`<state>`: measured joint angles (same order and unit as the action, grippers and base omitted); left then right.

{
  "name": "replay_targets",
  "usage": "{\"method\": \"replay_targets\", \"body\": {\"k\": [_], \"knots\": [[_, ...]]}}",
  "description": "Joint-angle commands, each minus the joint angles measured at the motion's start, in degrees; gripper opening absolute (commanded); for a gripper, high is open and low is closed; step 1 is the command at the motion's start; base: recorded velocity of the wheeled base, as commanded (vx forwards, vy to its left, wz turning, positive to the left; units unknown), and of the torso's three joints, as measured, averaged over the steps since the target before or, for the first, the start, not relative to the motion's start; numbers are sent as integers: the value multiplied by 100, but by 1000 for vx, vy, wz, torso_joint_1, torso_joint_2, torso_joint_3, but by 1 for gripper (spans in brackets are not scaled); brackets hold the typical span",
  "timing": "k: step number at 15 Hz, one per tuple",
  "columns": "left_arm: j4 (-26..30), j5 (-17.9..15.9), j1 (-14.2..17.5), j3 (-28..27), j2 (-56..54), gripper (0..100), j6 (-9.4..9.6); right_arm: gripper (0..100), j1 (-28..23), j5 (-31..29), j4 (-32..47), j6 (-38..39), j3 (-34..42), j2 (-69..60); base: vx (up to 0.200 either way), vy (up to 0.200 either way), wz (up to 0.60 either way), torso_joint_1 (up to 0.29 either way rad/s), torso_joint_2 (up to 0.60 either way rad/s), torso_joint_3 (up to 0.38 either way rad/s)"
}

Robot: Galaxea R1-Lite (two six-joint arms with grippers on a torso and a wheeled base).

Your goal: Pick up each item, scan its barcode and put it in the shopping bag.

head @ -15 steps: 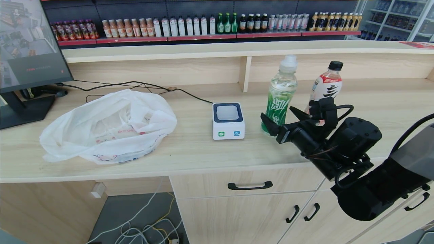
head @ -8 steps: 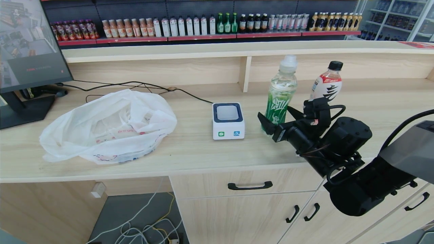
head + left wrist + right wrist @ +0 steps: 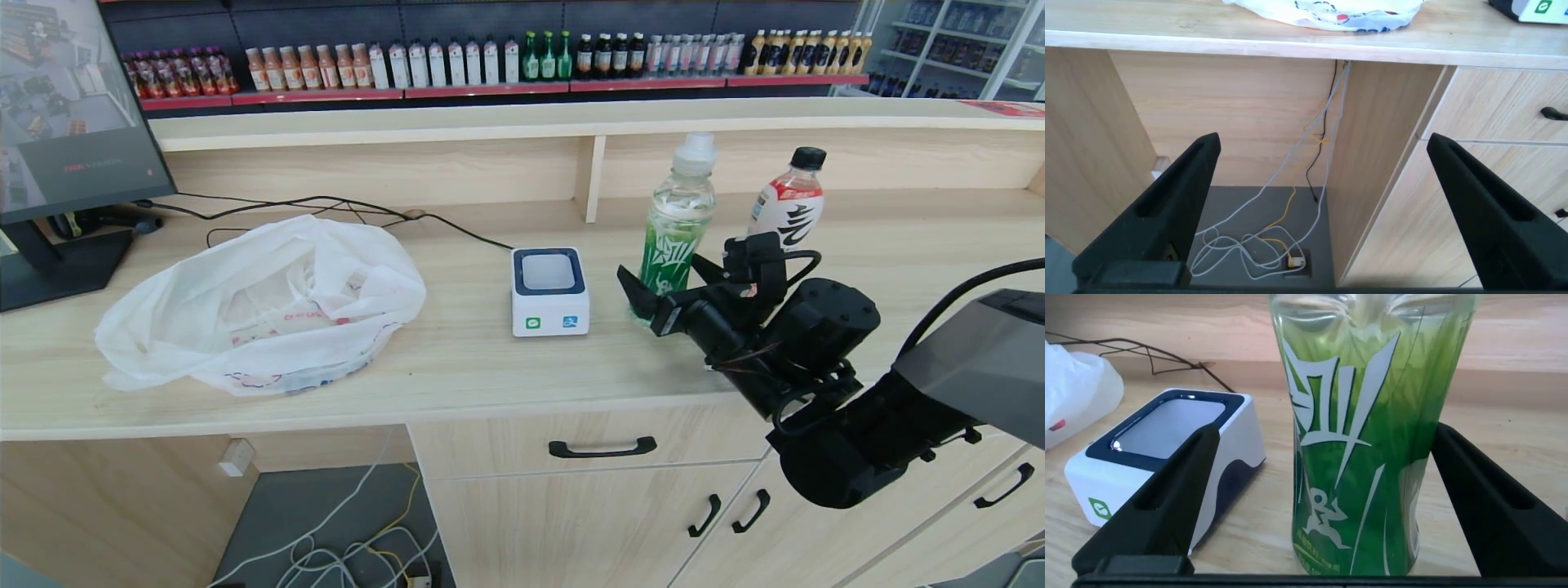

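The green bottle [image 3: 1372, 441] stands upright on the counter [image 3: 490, 359], directly ahead of the right gripper [image 3: 663, 273] and off-centre in the gap between its fingers, nearer the right one. The jaws are spread wide, one to each side of the bottle's lower body, and neither is seen touching it. Whether the bottle is fully inside the jaws or only at their tips cannot be told. Over the last second the right arm has advanced toward the bottle and drawn in closer to its base, while the bottle has not shifted. Judgement: the approach is nearly done and the grasp has not begun, so the next step calls for a short further advance and a closing on the label area. A push from either finger could tip the tall bottle. The scanner [image 3: 549, 290] sits just beyond the gripper's left finger, near the bottle. The white bottle with a black cap [image 3: 788, 204] stands past the gripper's other side, just behind the arm. The shopping bag [image 3: 261, 306] lies well beyond the scanner, mouth slack. No item is scanned yet. The left gripper [image 3: 1331, 212] hangs in front of the counter edge with its jaws wide apart, holding nothing.
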<state>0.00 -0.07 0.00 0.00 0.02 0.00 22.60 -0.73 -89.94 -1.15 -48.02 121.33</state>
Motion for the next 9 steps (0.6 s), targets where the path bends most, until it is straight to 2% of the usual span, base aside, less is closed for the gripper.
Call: {"method": "replay_targets", "body": {"k": [1,9], "knots": [[0,-1,0,0,-2,100,0,100,-72,20,-6,0,-50,48,0,0,0,0,0,0],[0,-1,0,0,-2,100,0,100,-72,47,144,-17,-419,22,0,0,0,0,0,0]]}}
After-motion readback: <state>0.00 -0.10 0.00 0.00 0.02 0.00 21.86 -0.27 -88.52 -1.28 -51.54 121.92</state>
